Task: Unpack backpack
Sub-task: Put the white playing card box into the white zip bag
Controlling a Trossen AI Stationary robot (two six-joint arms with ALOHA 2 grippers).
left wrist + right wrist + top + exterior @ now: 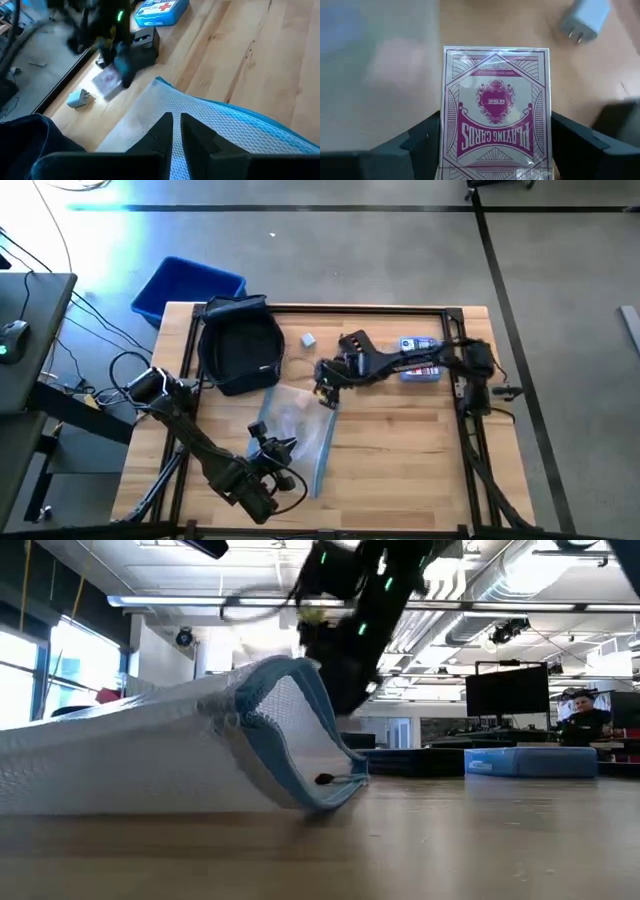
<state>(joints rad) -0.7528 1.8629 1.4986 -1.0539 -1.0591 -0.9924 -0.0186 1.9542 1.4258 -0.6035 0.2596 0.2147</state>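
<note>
Gripping a card pack [495, 112] between its jaws, the right gripper [327, 392] hangs at the far end of the mesh pouch [300, 430]; the backpack [240, 345] lies beyond. The left gripper [172, 131], jaws seemingly nearly together, sits over the pouch.

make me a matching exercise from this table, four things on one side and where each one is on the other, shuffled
Things:
1. backpack
2. pack of playing cards
3. mesh pouch
4. first aid kit

Places:
A. flat on the wood under the right arm, near the table's far right
B. at the far left corner of the table, next to the blue bin
C. between the fingers of the right gripper
D. lying mid-table, its near end at the left gripper

Pairs: 1-B, 2-C, 3-D, 4-A
</note>
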